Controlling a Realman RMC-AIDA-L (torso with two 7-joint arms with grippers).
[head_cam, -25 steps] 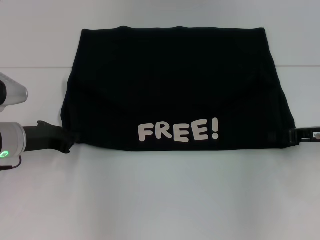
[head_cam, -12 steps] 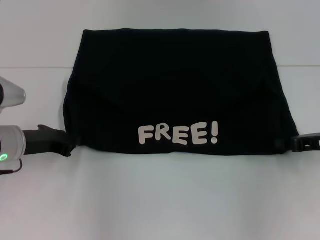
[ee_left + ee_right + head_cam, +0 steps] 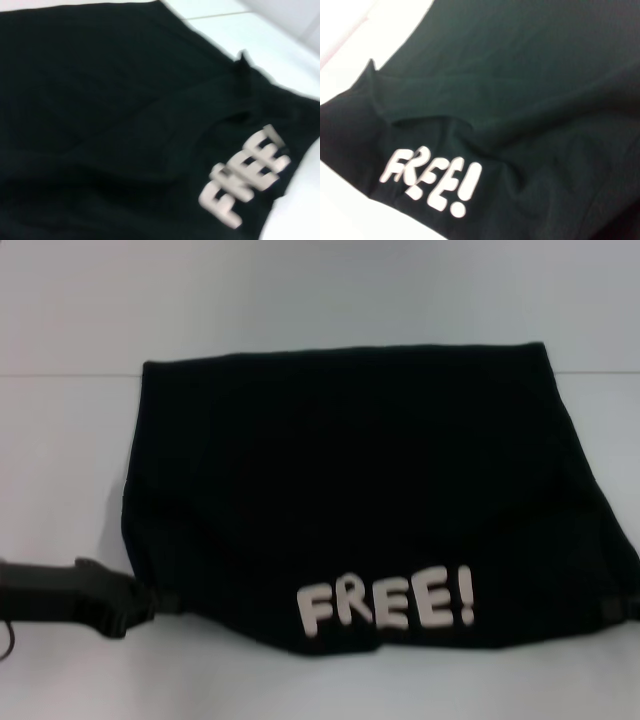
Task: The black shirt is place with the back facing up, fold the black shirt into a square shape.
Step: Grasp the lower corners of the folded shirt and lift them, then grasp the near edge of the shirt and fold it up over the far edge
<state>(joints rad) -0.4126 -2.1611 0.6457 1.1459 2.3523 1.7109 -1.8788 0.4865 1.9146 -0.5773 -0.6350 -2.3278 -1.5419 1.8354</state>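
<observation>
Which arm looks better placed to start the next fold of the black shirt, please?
Probably the left. The left gripper is partly in view at the near left corner of the black shirt, while the right gripper barely shows at the opposite corner.

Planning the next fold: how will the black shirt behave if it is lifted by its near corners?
Probably floppy: the black shirt shows soft creases and already lies folded over itself. Lifted at the corners where the left gripper and right gripper sit, its middle would likely sag. It looks light, so it may drag across the table.
</observation>
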